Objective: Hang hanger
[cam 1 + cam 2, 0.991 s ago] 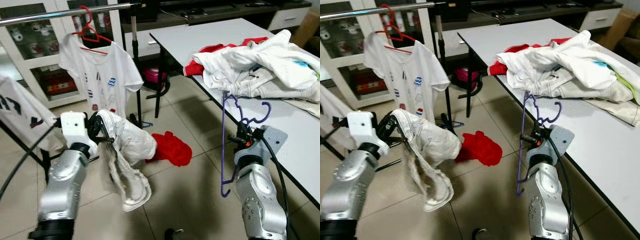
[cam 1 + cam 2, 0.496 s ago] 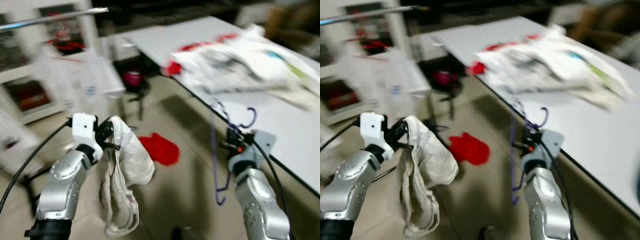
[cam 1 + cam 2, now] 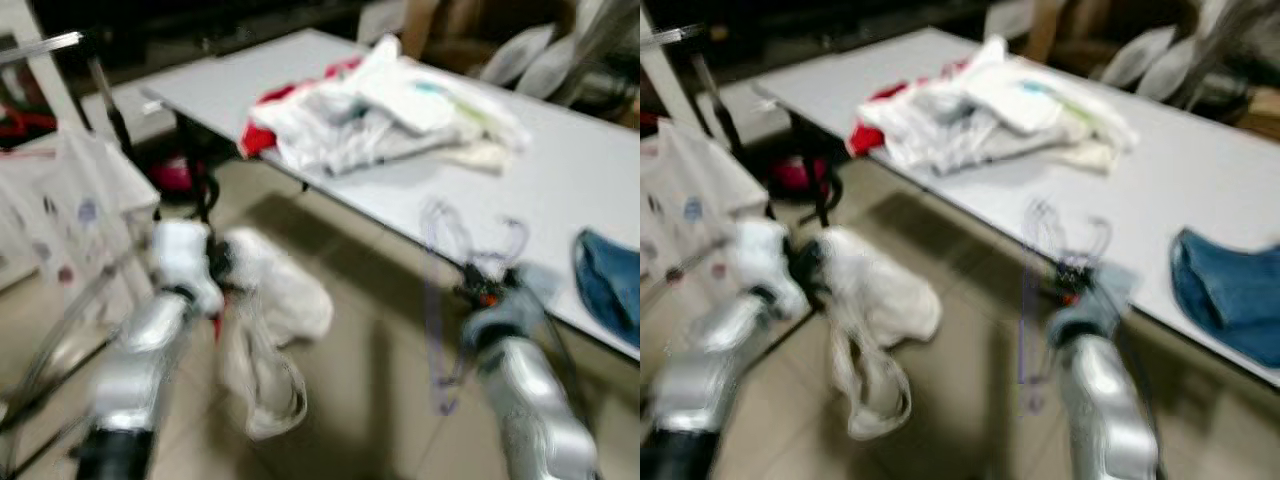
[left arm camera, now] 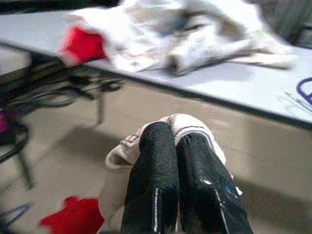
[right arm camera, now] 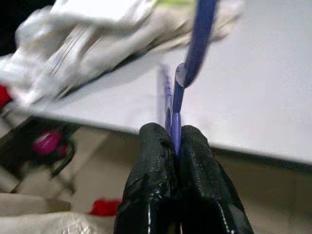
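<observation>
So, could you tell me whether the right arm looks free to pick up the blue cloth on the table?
Probably not as things stand: the right gripper is shut on the purple hanger, though the blue cloth lies uncovered on the table nearby.

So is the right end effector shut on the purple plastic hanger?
Shut: the right end effector pinches the thin purple plastic hanger between both fingers.

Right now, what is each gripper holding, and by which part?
The right gripper is shut on the purple hanger, pinching its thin bar. The left gripper is shut on the white garment, gripping a bunched edge.
</observation>
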